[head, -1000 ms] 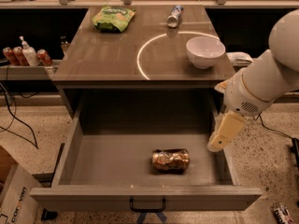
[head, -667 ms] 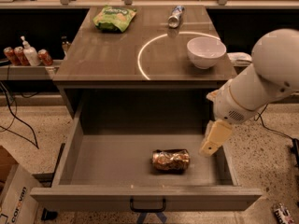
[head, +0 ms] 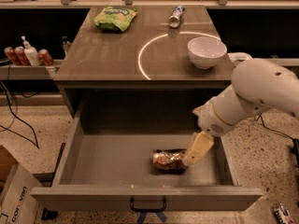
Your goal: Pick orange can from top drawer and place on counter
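Note:
The orange can (head: 167, 161) lies on its side on the floor of the open top drawer (head: 107, 164), right of the middle. My gripper (head: 194, 153) hangs from the white arm that comes in from the right. Its pale fingers (head: 199, 148) point down into the drawer and reach the can's right end. The counter (head: 107, 55) with its thin white circle line sits above the drawer.
On the counter stand a white bowl (head: 206, 52), a green chip bag (head: 115, 17) and a blue-and-white can (head: 176, 16) lying at the back. A side shelf at the left holds red cans (head: 45, 57) and a white bottle (head: 31, 53). A cardboard box (head: 14, 195) sits at bottom left.
My arm has swung left and down into the drawer. The gripper went from the drawer's right wall to the can's right end. The can has not moved.

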`<state>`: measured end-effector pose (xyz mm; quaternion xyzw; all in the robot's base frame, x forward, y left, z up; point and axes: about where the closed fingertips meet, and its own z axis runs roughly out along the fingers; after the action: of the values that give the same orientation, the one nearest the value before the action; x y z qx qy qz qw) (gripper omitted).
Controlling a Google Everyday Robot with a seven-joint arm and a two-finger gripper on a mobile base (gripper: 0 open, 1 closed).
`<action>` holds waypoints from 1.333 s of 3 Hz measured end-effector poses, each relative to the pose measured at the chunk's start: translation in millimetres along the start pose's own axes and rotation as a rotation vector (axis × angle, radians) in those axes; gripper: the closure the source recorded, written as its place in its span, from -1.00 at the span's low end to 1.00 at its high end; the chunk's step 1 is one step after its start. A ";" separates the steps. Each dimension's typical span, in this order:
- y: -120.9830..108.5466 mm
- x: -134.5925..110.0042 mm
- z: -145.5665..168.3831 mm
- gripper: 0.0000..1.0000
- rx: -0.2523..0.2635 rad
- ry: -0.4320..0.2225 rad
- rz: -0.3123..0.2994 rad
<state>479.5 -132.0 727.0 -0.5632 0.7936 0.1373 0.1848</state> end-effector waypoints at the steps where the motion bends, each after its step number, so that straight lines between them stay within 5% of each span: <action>1: 4.4 0.1 31.3 -1.00 -0.052 -0.023 0.031; 4: 17.1 9.8 106.3 -1.00 -0.168 -0.073 0.139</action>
<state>475.2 -89.4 627.8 -0.5148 0.8093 0.2364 0.1557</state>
